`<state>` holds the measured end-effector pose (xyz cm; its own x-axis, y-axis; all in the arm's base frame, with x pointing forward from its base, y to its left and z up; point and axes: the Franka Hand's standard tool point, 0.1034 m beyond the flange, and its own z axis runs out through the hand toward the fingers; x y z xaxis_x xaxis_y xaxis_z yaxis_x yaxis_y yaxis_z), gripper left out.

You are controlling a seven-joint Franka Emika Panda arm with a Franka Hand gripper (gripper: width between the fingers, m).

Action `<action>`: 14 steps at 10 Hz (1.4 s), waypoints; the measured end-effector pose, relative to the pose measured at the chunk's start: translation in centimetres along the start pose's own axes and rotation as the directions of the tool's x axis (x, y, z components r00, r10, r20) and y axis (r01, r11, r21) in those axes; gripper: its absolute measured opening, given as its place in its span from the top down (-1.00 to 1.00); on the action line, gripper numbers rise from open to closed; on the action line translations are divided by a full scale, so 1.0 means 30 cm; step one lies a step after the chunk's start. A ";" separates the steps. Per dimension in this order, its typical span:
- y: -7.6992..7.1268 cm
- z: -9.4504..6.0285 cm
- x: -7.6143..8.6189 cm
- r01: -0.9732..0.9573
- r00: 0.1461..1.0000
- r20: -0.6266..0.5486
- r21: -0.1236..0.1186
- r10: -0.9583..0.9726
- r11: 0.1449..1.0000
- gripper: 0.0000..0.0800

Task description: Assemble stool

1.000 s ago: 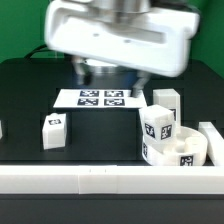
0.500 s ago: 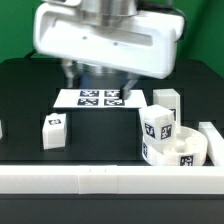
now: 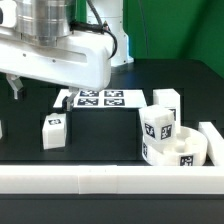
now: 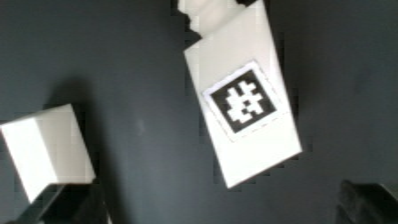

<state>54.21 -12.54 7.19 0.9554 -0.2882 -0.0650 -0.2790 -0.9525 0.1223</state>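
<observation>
The round white seat (image 3: 182,150) lies at the exterior view's right, by the front rail. One tagged block leg (image 3: 156,126) stands at its left edge and a second leg (image 3: 166,102) stands just behind. A third leg (image 3: 53,131) lies alone at the left. My gripper (image 3: 38,92) hangs open and empty above the table, left of the marker board (image 3: 100,98) and behind the lone leg. In the wrist view the dark fingertips (image 4: 64,204) stand wide apart over black table, with a tagged white leg (image 4: 240,100) and a white block (image 4: 43,150) beyond them.
A long white rail (image 3: 100,180) runs along the front edge and another rail (image 3: 212,138) stands at the right of the seat. A small white piece (image 3: 2,128) shows at the far left edge. The table is black.
The arm has swung from above the marker board to the exterior view's left. The gripper stays open and empty. The stool parts have not moved.
</observation>
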 end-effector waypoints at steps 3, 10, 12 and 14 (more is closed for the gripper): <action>-0.012 -0.007 0.000 0.113 0.993 0.016 -0.002 -0.113 0.994 -0.62; 0.003 0.007 -0.025 0.205 0.852 0.484 0.042 -0.199 0.978 -0.62; -0.050 0.013 -0.042 0.228 0.778 0.583 0.085 -0.234 0.970 -0.62; -0.059 0.024 -0.022 0.237 0.778 0.579 0.088 -0.243 0.968 -0.62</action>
<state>54.01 -10.75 6.29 0.7548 -0.0497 -0.6540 -0.0521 -0.9985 0.0158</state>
